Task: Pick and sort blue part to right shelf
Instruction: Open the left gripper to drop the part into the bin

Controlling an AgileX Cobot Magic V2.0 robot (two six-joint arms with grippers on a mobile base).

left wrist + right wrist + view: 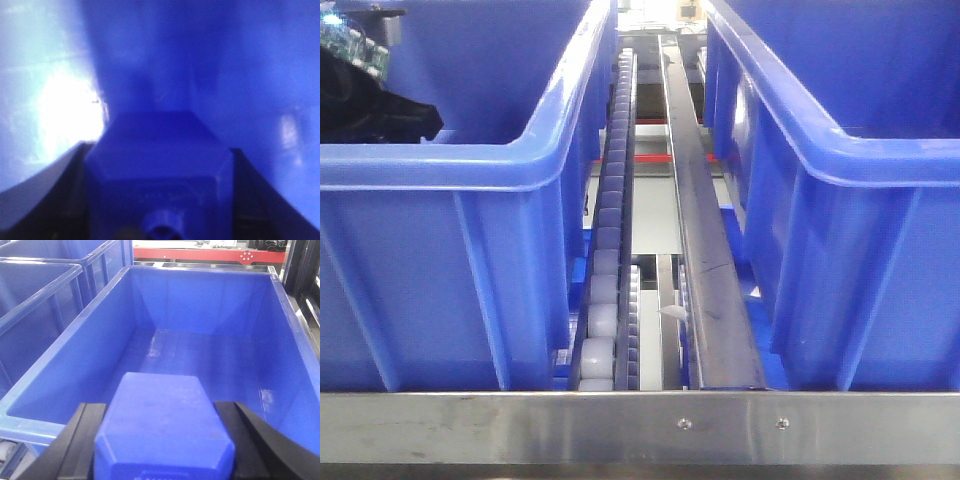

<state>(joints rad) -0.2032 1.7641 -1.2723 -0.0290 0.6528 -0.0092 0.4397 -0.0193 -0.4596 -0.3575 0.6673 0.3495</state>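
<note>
Place: factory or warehouse sorting station. Evidence: stainless-steel shelf (640, 425) with flat front rail and two screws; grey roller tracks (605, 270) running back between large blue plastic bins (430, 290); more such bins in a row alongside; red-painted steel beam (200, 254) behind them

You see the right fingers (82, 440) as matte black, flat-sided wedges. The left fingers (45, 200) appear equally dark, though blurred. In the front view, you find a black housing (370, 110) bearing an exposed green circuit board (355, 45).
</note>
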